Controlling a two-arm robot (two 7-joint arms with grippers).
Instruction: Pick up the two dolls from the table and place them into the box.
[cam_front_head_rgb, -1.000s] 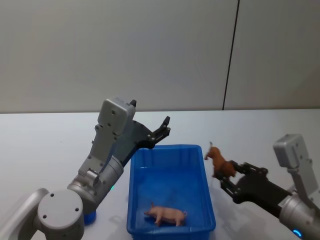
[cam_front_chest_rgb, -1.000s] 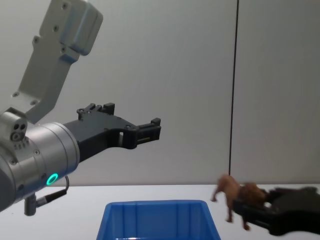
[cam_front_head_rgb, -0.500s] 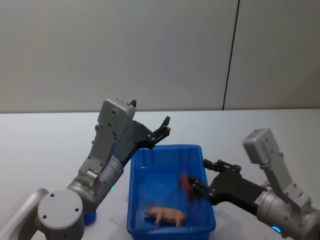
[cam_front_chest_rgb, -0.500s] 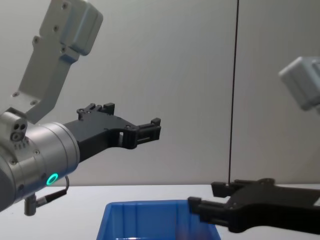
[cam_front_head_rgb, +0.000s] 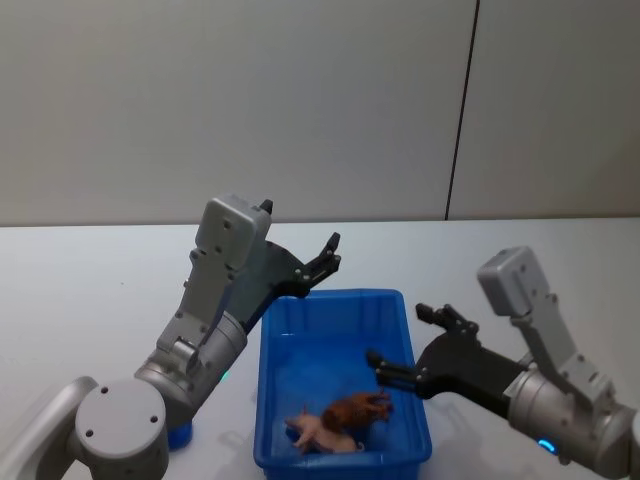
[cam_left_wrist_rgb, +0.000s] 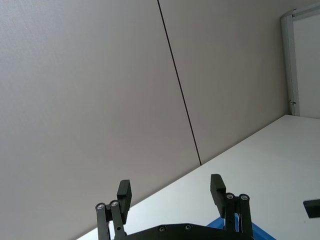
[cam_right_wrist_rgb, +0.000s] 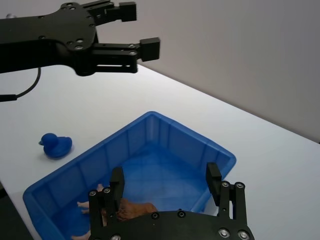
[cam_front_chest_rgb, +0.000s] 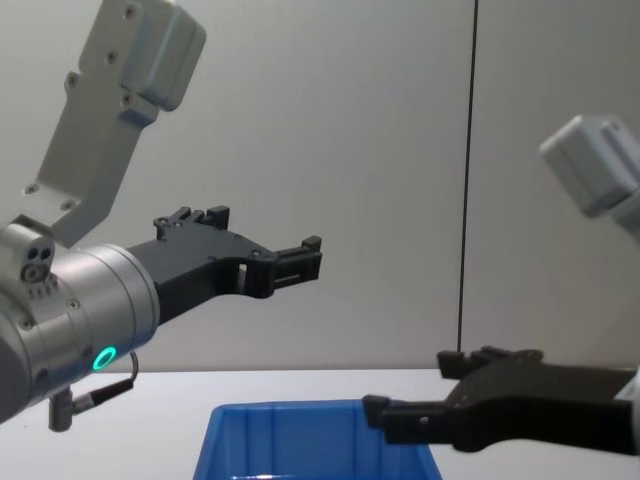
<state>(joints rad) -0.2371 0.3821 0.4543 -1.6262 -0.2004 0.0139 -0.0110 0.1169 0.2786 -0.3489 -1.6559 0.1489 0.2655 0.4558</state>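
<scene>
Progress close to the end, by the look of it: brown doll (cam_front_head_rgb: 357, 408) and pink doll (cam_front_head_rgb: 313, 432) lying together, touching, on the floor of the blue box (cam_front_head_rgb: 362, 295) on the white counter (cam_front_head_rgb: 100, 280), lower middle of the head view. Right gripper (cam_front_head_rgb: 398, 335) above the box's right rim, jaws spread wide, empty. Left gripper (cam_front_head_rgb: 333, 252) high over the far left corner, jaws open too. Remaining, probably: only drawing both arms away.

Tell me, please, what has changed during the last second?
The right gripper carried the brown doll leftward from beside the box to above it, then opened and let it go. The doll now lies in the box against the pink pig. The left gripper stayed raised and open, and the pig was knocked and turned where it lay.
</scene>
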